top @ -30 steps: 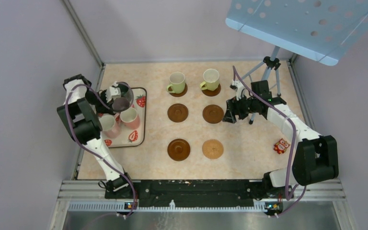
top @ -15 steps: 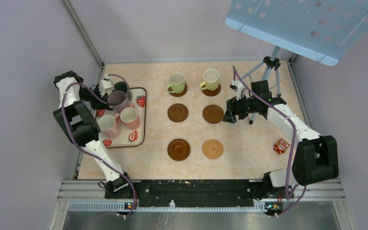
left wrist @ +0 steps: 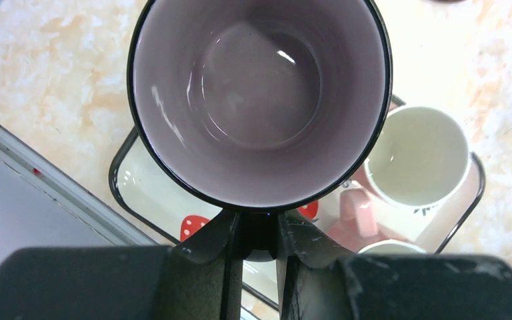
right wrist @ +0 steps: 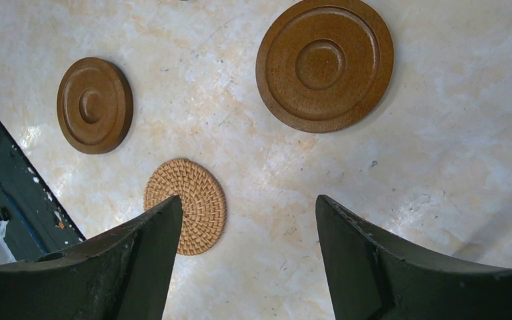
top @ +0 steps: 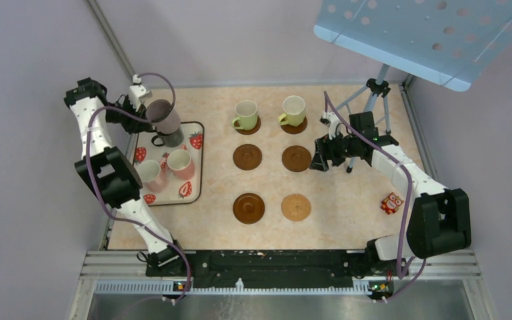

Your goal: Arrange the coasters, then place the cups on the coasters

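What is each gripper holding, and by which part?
The left gripper holds the mauve cup, pinching what looks like its handle just outside the rim. The right gripper is open and holds nothing.

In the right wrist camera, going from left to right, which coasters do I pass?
left brown coaster → woven tan coaster → right brown coaster

On your list: mauve cup (left wrist: 260, 100), glossy glazed ceramic; brown coasters (right wrist: 325, 63), smooth matt wood-look, ringed; tan coaster (right wrist: 185, 205), rough woven fibre; worktop (right wrist: 440, 167), smooth marbled stone-look; fingers (right wrist: 133, 267), matt black plastic.
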